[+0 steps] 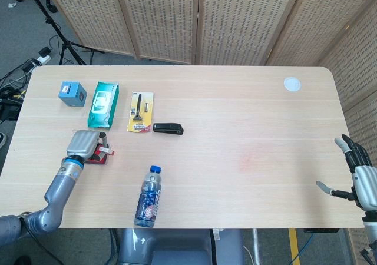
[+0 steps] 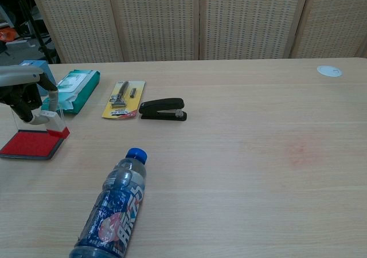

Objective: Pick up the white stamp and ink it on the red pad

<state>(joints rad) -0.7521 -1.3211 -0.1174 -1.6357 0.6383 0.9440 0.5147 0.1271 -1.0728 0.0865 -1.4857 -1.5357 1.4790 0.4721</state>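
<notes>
The red ink pad (image 2: 30,145) lies near the table's left front; in the head view only a sliver of the pad (image 1: 96,161) shows under my left hand (image 1: 84,145). That hand (image 2: 23,92) holds the white stamp (image 2: 50,120), which hangs just above the pad's right end with its red-inked face (image 2: 59,132) downward and slightly tilted. In the head view the stamp (image 1: 105,151) sticks out to the right of the hand. My right hand (image 1: 356,172) hovers off the table's right edge, fingers spread, holding nothing.
Behind the pad lie a blue box (image 1: 72,92), a green wipes pack (image 1: 103,103), a yellow razor card (image 1: 141,112) and a black stapler (image 1: 168,128). A blue bottle (image 1: 150,195) lies near the front edge. A white disc (image 1: 291,83) sits far right.
</notes>
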